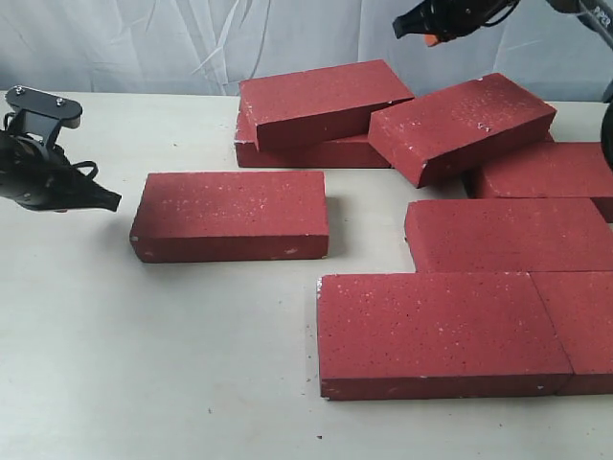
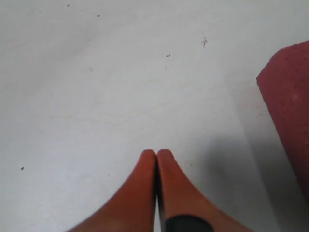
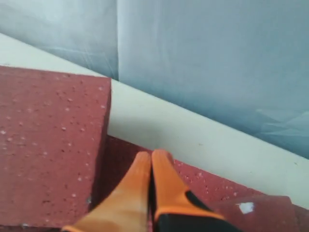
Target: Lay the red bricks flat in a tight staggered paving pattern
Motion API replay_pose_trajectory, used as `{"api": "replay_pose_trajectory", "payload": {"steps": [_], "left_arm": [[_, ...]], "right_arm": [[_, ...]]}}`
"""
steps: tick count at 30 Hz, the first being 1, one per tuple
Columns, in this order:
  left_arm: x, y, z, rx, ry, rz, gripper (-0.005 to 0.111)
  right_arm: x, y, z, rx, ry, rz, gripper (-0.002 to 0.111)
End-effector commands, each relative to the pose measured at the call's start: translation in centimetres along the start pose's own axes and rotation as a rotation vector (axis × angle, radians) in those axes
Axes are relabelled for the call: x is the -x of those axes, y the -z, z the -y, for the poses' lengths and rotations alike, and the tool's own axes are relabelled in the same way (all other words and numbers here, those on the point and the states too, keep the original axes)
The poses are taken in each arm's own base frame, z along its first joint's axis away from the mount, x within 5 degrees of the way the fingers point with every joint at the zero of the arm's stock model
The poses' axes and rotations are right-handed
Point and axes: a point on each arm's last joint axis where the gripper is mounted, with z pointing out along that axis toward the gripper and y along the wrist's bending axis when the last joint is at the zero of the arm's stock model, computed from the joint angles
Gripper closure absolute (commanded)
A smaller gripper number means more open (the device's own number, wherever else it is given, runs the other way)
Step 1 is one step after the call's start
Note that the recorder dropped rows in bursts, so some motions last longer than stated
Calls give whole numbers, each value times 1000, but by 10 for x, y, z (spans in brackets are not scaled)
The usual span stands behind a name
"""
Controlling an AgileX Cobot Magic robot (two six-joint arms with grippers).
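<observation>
Several red bricks lie on the white table [image 1: 115,364]. One lone brick [image 1: 230,216] lies flat left of centre. My left gripper [image 1: 107,200] hovers just left of it, shut and empty; its orange fingertips [image 2: 156,153] meet over bare table, with that brick's corner [image 2: 289,106] at the frame edge. At the back, one brick [image 1: 321,101] lies on another [image 1: 306,151], and a tilted brick [image 1: 460,125] leans beside them. My right gripper [image 1: 421,29] is raised above the back bricks, shut and empty [image 3: 151,155], over a raised brick [image 3: 48,145] and a lower one [image 3: 217,186].
Flat bricks sit close together at the right: one in front [image 1: 436,331], one at the front right edge [image 1: 584,326], one behind [image 1: 508,233] and one further back [image 1: 546,171]. A pale curtain [image 1: 144,43] hangs behind the table.
</observation>
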Motion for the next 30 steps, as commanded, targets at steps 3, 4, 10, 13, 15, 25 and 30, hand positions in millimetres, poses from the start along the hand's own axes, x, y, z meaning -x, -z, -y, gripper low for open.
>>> {"api": "replay_pose_trajectory", "payload": {"steps": [3,4,10,13,15,25,30], "left_arm": [[2,2,-1,7,13,27,107],[2,2,-1,7,13,27,107],[3,2,-1,9,13,32,107],[3,2,-1,9,13,32,107],[3,2,-1,9,13,32,107],[4,2,-2,13,15,45,107],[4,2,-2,14,15,50,107]], "right_arm": [[-21,-33,9,5,10,-97,109],[-23,-37,9,6,9,-100,109],[-31,-37,9,19,63,-182,109],[-32,-24,13,-17,104,-251,109],[-33,-15,16,-34,168,-305,109],[-29,51,40,128,86,-227,109],[-46,65,-29,412,354,-239,109]]}}
